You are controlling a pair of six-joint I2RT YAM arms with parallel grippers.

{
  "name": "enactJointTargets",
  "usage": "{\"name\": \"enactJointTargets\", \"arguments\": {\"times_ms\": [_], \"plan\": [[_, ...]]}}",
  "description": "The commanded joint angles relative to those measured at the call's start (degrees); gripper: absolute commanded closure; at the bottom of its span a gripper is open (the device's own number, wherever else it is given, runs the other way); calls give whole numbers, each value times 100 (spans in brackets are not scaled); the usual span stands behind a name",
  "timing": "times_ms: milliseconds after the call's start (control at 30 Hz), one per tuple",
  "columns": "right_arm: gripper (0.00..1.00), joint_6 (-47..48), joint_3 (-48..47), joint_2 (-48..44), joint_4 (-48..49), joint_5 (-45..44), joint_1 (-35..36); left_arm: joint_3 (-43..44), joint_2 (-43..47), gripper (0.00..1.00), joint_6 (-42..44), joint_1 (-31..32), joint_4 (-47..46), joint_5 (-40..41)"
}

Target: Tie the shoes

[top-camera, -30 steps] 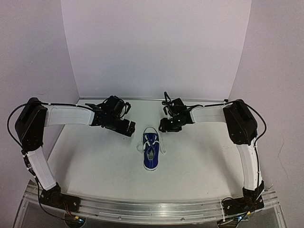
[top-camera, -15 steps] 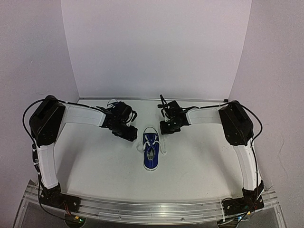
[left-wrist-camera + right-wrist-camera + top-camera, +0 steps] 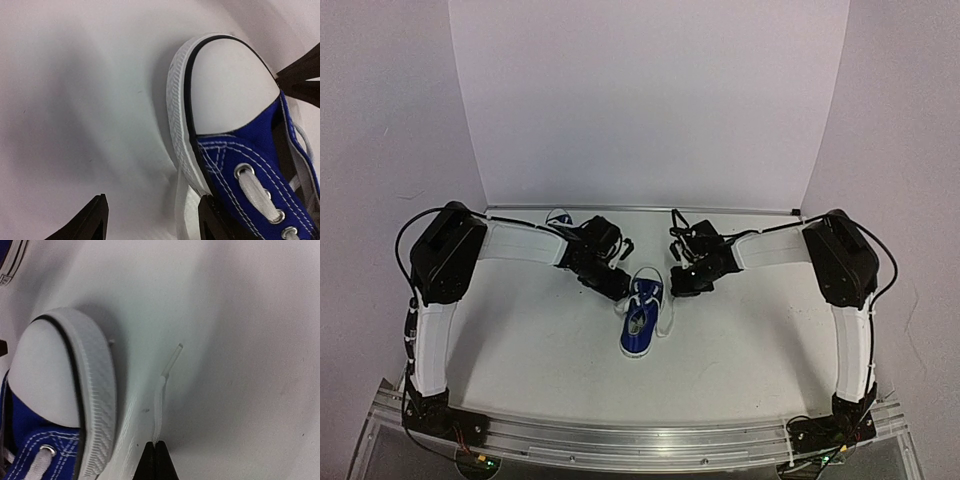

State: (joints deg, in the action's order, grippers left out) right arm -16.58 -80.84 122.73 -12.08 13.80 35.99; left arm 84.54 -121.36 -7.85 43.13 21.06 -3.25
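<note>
Top view: my left gripper (image 3: 617, 286) and right gripper (image 3: 684, 284) are dark blobs at the toe, and the finger gap is too small to read. Second shoe (image 3: 558, 216) is mostly hidden behind my left arm (image 3: 520, 242); only a blue-white sliver shows. Left wrist: shoe (image 3: 240, 150) cut off right and bottom, heel out of frame, fingertips (image 3: 96, 221) clipped by the bottom edge. Right wrist: lace (image 3: 161, 395) disappears between my closed tips, and the frame edge cuts off the rest.
</note>
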Motion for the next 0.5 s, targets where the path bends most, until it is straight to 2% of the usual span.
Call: {"name": "enactJointTargets", "arguments": {"times_ms": [0,233,467], "plan": [[100,-4,465,-428,-18,264,-59,581,-89,35,444,655,111,-6],[100,5,685,-524,48,270,-108,813,-333,43,117,442,639,565],[100,-12,591,-477,57,290,-135,972,-775,45,207,450,1117,234]]}}
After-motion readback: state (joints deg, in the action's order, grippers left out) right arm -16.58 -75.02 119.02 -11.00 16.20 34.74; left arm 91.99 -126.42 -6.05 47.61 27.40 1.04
